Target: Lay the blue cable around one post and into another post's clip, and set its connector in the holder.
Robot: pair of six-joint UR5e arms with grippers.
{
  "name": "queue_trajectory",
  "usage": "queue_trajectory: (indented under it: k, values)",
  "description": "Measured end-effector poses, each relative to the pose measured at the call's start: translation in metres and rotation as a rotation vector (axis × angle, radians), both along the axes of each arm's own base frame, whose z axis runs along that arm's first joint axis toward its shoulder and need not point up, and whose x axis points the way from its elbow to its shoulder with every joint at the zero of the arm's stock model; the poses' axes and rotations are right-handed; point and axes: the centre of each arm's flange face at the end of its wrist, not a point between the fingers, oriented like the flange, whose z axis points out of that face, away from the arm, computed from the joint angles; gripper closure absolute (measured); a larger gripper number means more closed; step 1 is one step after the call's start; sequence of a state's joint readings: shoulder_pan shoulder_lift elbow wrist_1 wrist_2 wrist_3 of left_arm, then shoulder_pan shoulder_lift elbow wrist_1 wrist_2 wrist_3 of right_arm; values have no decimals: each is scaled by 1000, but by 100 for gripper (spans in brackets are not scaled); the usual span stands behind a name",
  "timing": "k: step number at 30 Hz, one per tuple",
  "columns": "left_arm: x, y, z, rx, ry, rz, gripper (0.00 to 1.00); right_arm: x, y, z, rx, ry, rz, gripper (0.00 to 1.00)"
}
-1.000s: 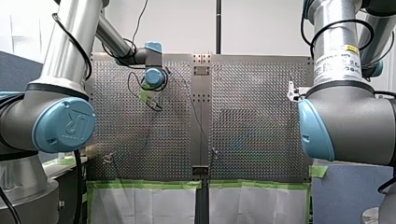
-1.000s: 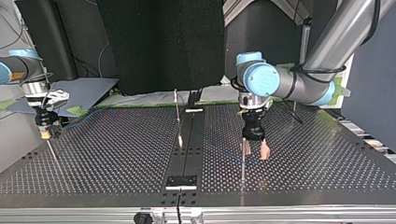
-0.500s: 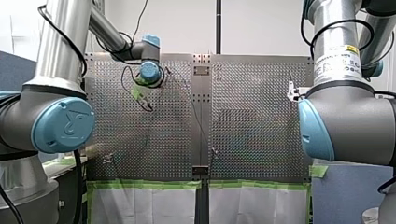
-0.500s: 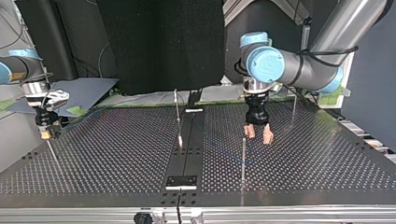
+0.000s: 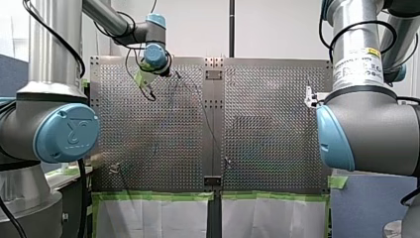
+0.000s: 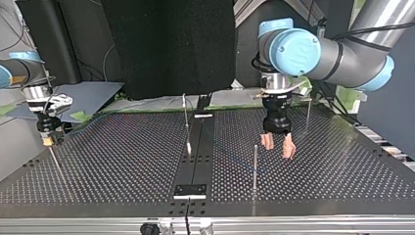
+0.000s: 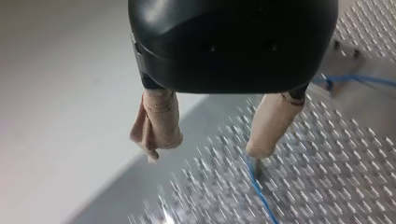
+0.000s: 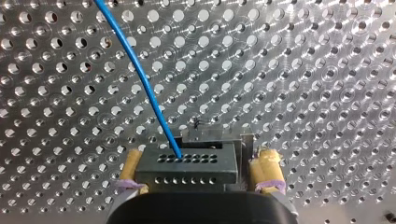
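The thin blue cable [image 6: 240, 160] lies across the perforated table, past a slim upright post [image 6: 255, 164]. My left gripper [image 6: 278, 147], on the arm at the top view's right, hangs open just beyond that post and holds nothing. In the left wrist view its beige-padded fingers [image 7: 156, 123] stand apart, with the cable [image 7: 259, 191] on the plate below one tip. In the right wrist view the black connector [image 8: 184, 163] sits between my right gripper's [image 8: 196, 170] yellow pads, which grip it by its sides. The cable [image 8: 140, 79] runs ahead from the connector. My right gripper [image 6: 47, 134] is near the table's left edge.
A second post [image 6: 307, 115] stands behind my left gripper. A third post [image 6: 185, 115] rises by the dark centre strip [image 6: 195, 161]. A small black plate [image 6: 190, 190] sits on that strip near the front edge. Green tape [image 5: 158, 196] lines the table's near edge in the front view.
My left gripper, still open, has risen from beside the near post and drifted toward the top view's right. My right arm has not moved.
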State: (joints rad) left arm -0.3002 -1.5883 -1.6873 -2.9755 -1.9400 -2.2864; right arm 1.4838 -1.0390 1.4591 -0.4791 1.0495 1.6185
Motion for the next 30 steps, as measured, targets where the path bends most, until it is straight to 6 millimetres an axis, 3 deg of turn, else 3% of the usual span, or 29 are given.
queue_trajectory:
  k: [6,30]
  values:
    - [-10,-7,34,39,-29,-52,0,0,0,0,0,0,0,2]
    - [-13,-31,93,248,14,-66,0,0,0,0,0,0,0,2]
